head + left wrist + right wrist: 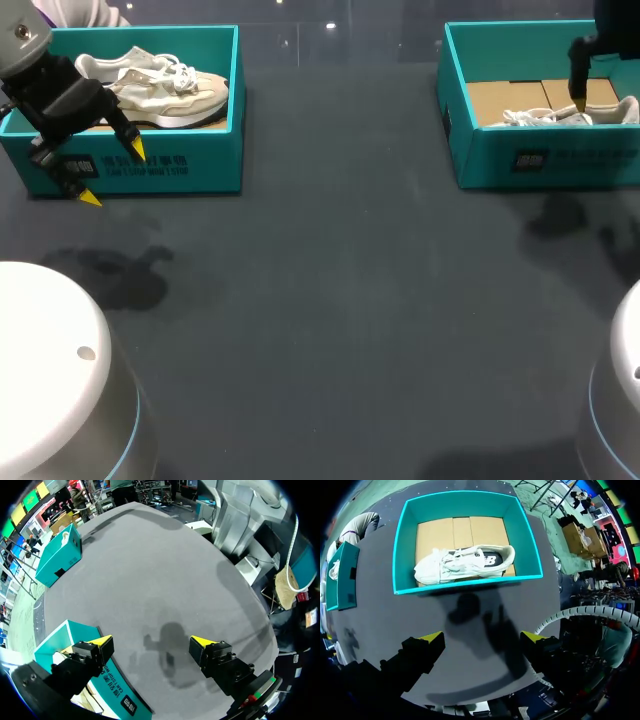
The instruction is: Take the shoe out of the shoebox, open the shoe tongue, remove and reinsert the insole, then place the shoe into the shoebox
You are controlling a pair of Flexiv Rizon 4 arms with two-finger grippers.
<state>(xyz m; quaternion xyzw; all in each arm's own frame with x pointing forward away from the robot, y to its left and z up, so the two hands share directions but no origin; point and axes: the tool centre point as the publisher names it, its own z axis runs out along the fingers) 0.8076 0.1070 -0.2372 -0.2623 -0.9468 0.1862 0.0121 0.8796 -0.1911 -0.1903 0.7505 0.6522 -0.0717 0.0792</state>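
Two teal boxes stand at the far side of the dark table, well apart; the left box holds a cream shoe upright on its sole, laces up; the right box holds a white shoe upright on its sole along the front wall, on a brown cardboard floor.

Each box's front wall bears a small dark label and a line of dark print; in the head view it is too small to read. The left wrist view shows the same print closer, under one finger and at a slant, and I cannot make it out. The white shoe carries a white emblem on its dark insole; I leave it unread.

The left gripper hangs at the left box's front wall, one yellow tip against the wall and the other just before it; its fingers are spread wide with nothing between them but bare table and their own shadow.

The right gripper is also spread wide and has hold of nothing. In its wrist view the right box lies ahead of the fingers, with a dark shadow on the table between; in the head view one yellow tip shows against the box's inside.
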